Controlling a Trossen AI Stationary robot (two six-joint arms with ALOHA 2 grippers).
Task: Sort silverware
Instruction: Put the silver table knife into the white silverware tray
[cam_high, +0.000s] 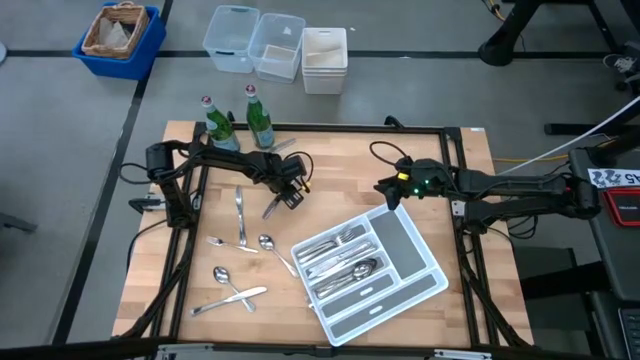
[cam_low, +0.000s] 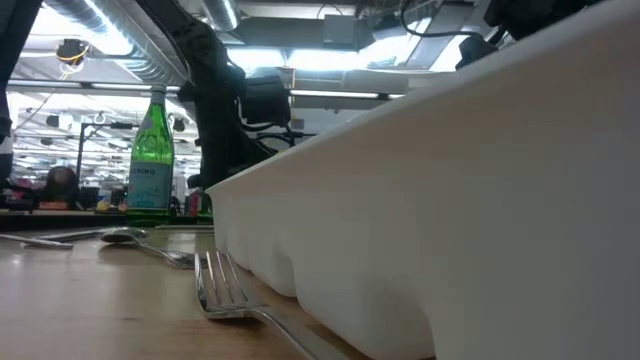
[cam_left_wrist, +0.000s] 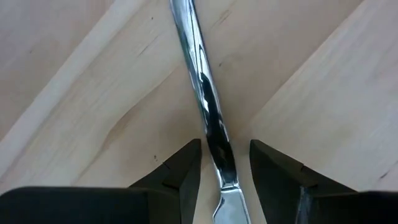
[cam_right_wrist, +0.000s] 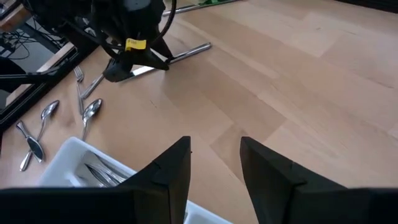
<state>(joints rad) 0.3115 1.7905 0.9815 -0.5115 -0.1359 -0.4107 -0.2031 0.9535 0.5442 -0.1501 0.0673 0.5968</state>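
Left wrist view showed the left claw (cam_left_wrist: 225, 171) lowered over a knife (cam_left_wrist: 205, 99) on the desk (cam_left_wrist: 74, 74), fingers apart and straddling its handle, not yet clamped. Closing off-centre could probably skid the slim handle away. Right of that knife, the white tray (cam_high: 432, 283) held several forks and spoons in its narrow slots; its wide slot lay bare. More silverware (cam_high: 232, 272) lay loose left of the tray. Above the tray, the right claw (cam_right_wrist: 214, 165) waited with fingers apart, empty.
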